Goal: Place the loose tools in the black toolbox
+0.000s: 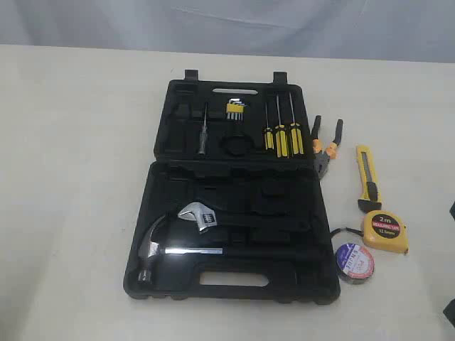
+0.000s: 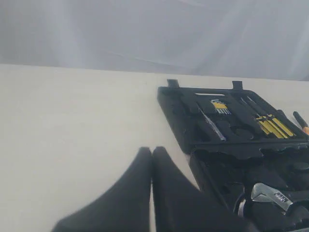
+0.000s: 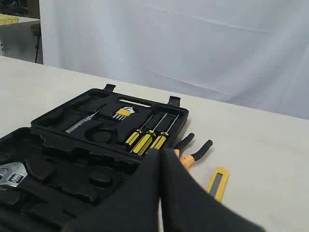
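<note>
Both pliers (image 3: 189,158) and utility knife (image 3: 218,183) lie beyond the closed right end effector (image 3: 161,152).

"2m" on yellow tape measure (image 1: 384,232); tape roll (image 1: 354,261) label illegible.

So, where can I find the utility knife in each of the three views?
Exterior view: the knife lies right of the toolbox, between the pliers and the tape measure.
Left wrist view: not in it.
Right wrist view: the knife lies beside the pliers, on their side away from the toolbox.
Shared landmark: the three screwdrivers in the toolbox.
</note>
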